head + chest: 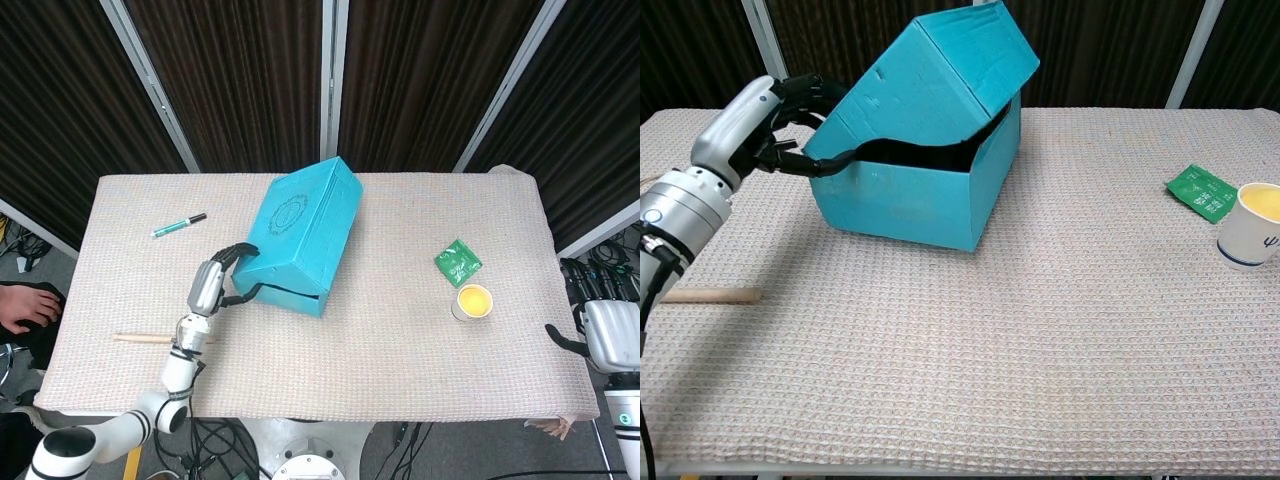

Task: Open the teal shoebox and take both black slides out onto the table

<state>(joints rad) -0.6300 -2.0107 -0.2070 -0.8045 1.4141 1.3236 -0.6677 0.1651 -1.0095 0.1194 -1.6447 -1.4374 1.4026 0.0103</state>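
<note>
The teal shoebox stands mid-table with its hinged lid raised at the right side, leaving a dark gap. My left hand grips the lid's front-left edge, fingers over the top and thumb under the rim. Something black shows in the gap, but I cannot make out the slides. My right hand hangs off the table's right edge, holding nothing, far from the box.
A yellow-filled paper cup and a green sachet lie right. A green marker lies at the back left. A wooden stick lies near my left forearm.
</note>
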